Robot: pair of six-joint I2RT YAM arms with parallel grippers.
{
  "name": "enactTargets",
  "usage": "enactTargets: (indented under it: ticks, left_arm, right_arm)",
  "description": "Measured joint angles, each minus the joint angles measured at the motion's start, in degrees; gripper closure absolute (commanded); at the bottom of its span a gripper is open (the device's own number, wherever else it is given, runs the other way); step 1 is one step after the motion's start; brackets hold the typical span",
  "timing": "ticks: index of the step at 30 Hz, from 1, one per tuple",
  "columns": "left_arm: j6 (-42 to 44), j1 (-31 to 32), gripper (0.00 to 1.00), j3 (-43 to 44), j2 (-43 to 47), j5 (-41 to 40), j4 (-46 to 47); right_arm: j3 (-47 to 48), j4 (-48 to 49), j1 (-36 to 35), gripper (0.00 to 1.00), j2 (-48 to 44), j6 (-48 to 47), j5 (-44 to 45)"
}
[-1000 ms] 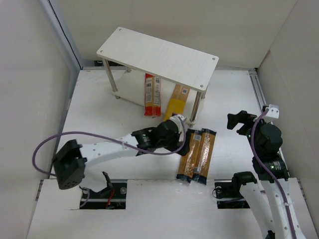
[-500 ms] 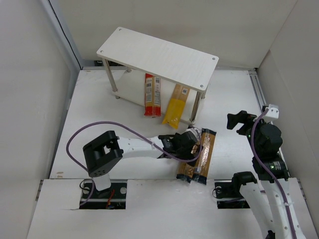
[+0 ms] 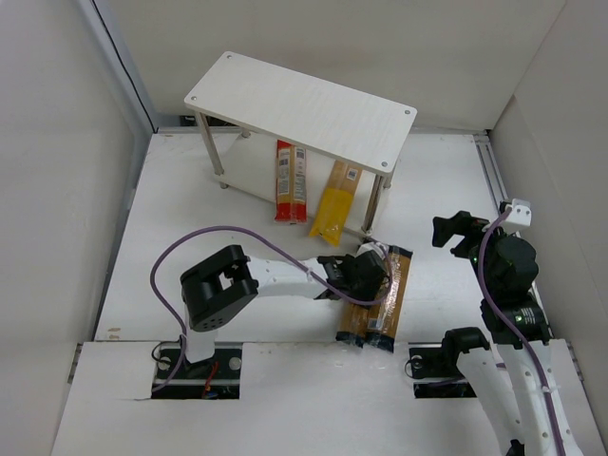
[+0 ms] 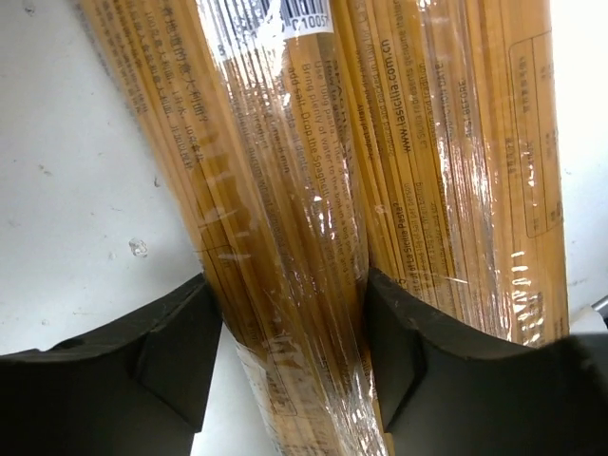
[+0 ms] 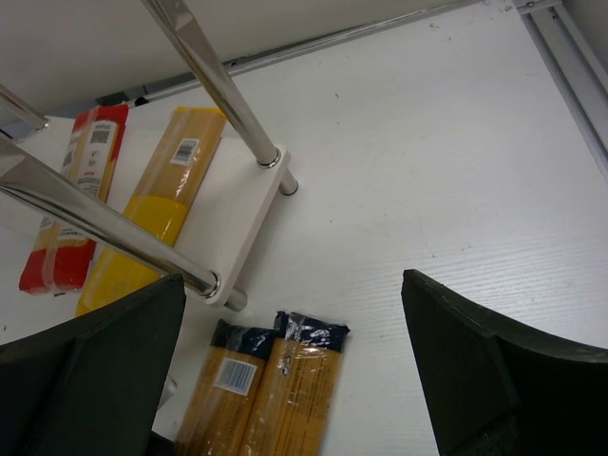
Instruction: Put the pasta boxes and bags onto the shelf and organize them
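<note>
Two clear bags of spaghetti lie side by side on the table in front of the shelf [image 3: 304,104]. My left gripper [image 3: 366,273] is down over the left bag [image 3: 358,313]; in the left wrist view its dark fingers [image 4: 180,351] are on both sides of that bag [image 4: 285,237], and my left gripper [image 4: 294,351] is still closing on it. The other bag [image 4: 456,171] lies against the right finger. The red-and-orange box [image 3: 290,180] and the yellow bag [image 3: 334,204] rest on the shelf's lower board [image 5: 237,218]. My right gripper [image 3: 456,233] hovers open, above and to the right of the bags [image 5: 294,389].
The shelf's metal legs [image 5: 223,90] stand just beyond the far ends of the spaghetti bags. A rail [image 3: 494,180] runs along the table's right side. White walls close in the table on the left, back and right.
My left arm swung from the shelf's front down onto the spaghetti bags, and its jaws went from wide open to about half open, still closing on the left bag. The right arm stayed still.
</note>
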State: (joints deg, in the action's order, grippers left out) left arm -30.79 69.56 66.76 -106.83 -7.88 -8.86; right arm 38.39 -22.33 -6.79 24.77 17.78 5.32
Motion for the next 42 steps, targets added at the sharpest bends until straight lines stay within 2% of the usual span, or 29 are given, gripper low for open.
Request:
enactTargets:
  ticks: [3,4,5,7,9,13,14,17,18,23,27,33,37,42]
  left_arm:
    - [-0.9,0.09,0.48,0.02,-0.24,-1.31,-0.22]
    - [-1.14,0.2,0.45,0.17,-0.42,-1.84,-0.33]
    - [-1.29,0.28,0.37,0.52,-0.7,-2.27,-0.57]
    - [-1.55,0.48,0.32,1.88,-1.62,-3.04,-1.38]
    - [-1.4,0.63,0.32,4.24,-3.17,-4.11,-2.82]
    - [-1.2,0.61,0.47,5.95,-4.5,-5.51,-3.96]
    - [-1.18,0.61,0.62,6.08,-4.63,-5.88,-4.17]
    - [-1.86,0.5,0.85,6.19,-4.66,-6.03,-4.11]
    - [-2.1,0.46,1.0,6.25,-4.55,-6.03,-4.04]
    - [-2.1,0.63,1.0,6.27,-4.07,-5.6,-2.86]
    - [-1.99,1.81,1.0,2.64,-1.25,-7.32,-1.11]
    - [3.26,5.09,1.0,-5.77,13.35,-9.14,-3.23]
    - [8.57,4.96,1.0,-5.33,22.62,-9.53,-0.46]
    - [14.1,4.66,1.0,-0.37,24.79,-10.25,2.25]
  right_arm:
    - [0.0,0.02,0.0,0.0,-0.02,0.0,0.0]
    - [0.0,0.04,0.0,0.0,-0.02,0.0,0.0]
    - [0.0,0.04,0.0,0.0,-0.07,0.0,0.0]
    - [0.0,0.02,0.0,0.0,-0.22,0.0,0.0]
    - [0.0,0.04,0.0,0.0,-0.44,0.0,0.0]
    - [0.0,0.07,0.0,0.0,-0.48,0.0,0.0]
    - [0.0,0.07,0.0,0.0,-0.48,0.0,0.0]
    - [0.0,0.04,0.0,0.0,-0.48,0.0,0.0]
    - [0.0,0.07,0.0,0.0,-0.48,0.0,0.0]
    - [0.0,0.04,0.0,0.0,-0.63,0.0,0.02]
    - [-0.11,0.15,0.0,0.0,-1.25,0.0,0.04]
    - [-0.85,0.35,-0.02,0.0,-2.45,0.0,0.31]
    - [-0.9,0.46,-0.02,0.0,-3.89,0.02,1.88]
    - [-0.92,0.44,-0.02,0.0,-7.34,0.46,4.92]
